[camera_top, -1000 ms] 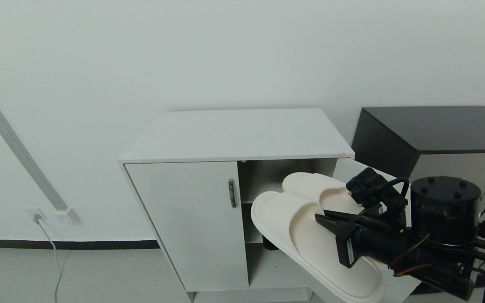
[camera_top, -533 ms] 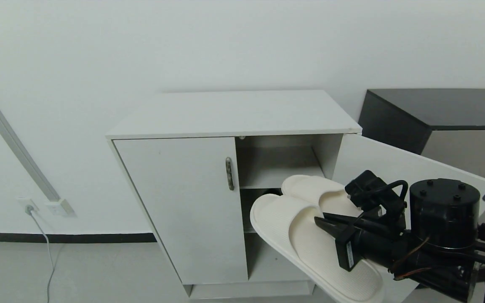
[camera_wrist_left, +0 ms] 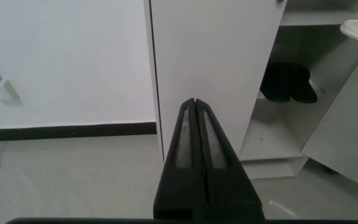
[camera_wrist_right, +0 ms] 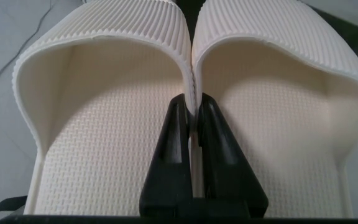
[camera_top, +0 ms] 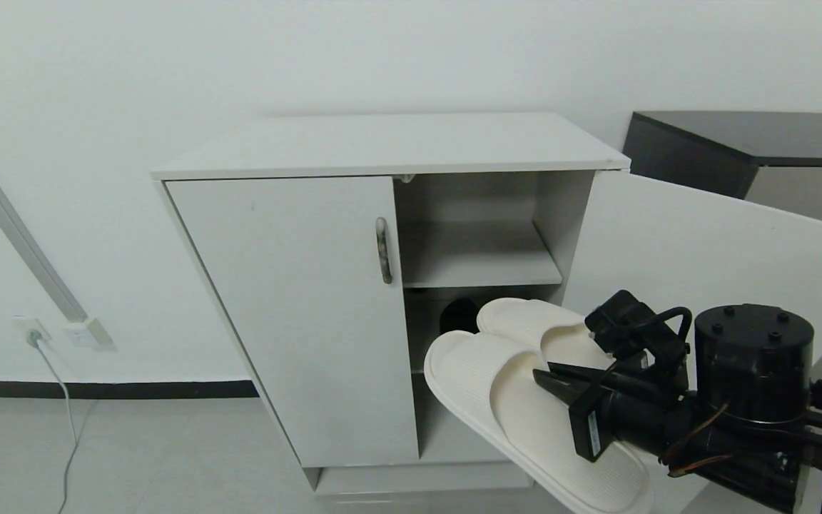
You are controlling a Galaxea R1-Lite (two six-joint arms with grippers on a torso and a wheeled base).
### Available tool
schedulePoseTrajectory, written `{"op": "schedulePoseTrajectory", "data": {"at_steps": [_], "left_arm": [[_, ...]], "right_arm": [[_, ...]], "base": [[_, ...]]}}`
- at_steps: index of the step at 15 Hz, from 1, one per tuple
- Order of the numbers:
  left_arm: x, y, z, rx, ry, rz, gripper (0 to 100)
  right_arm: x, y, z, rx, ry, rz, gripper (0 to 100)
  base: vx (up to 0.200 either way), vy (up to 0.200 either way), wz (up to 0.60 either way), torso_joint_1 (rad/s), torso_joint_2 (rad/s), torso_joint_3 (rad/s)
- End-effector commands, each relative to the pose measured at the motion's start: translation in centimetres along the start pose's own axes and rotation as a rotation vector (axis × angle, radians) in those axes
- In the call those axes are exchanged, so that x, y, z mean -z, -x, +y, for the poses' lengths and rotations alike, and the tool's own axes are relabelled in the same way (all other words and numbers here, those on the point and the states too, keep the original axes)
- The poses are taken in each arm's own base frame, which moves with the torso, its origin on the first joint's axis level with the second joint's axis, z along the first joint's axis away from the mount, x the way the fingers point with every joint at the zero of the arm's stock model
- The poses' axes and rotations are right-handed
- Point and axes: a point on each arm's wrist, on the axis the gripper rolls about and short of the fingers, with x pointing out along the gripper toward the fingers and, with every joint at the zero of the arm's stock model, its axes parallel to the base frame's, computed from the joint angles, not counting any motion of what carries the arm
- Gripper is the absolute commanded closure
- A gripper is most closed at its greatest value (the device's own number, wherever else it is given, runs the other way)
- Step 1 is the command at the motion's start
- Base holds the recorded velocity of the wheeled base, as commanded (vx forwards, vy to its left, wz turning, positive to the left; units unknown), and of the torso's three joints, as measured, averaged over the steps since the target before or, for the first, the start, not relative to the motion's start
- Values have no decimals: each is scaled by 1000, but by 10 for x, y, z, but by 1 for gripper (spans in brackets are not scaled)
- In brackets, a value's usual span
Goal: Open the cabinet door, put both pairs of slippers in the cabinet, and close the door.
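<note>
Now, with the right tool (camera_top: 543, 373) gripping the white slippers (camera_top: 496, 371) by their inner edges, feed them toes-first toward 11 o'clock into the cabinet (camera_top: 282, 300), clear of the black pair (camera_wrist_left: 288, 82).

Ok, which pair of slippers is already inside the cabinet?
The dark pair, sitting below the upper shelf; the white pair is outside, clamped in the right gripper.

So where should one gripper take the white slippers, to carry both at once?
Pinch the two inner strap edges together, coming from the heel end. The slippers lie side by side with these edges touching, as the right gripper holds them now.
</note>
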Motion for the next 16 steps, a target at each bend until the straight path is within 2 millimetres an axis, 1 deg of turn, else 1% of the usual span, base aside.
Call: {"op": "schedulePoseTrajectory", "data": {"at_steps": [1,8,10,16], "left_arm": [[0,0,0,0,0,2,100],[0,0,0,0,0,2,100],[0,0,0,0,0,2,100],[0,0,0,0,0,2,100]], "right_arm": [[0,0,0,-3,1,1,100],[3,-1,1,-7,2,12,100],[3,-1,1,-7,2,12,100],[3,-1,1,-7,2,12,100]], "base": [[0,0,0,-95,461,349],[0,0,0,-39,422,378],[0,0,0,2,132,129],[0,0,0,0,9,5]]}}
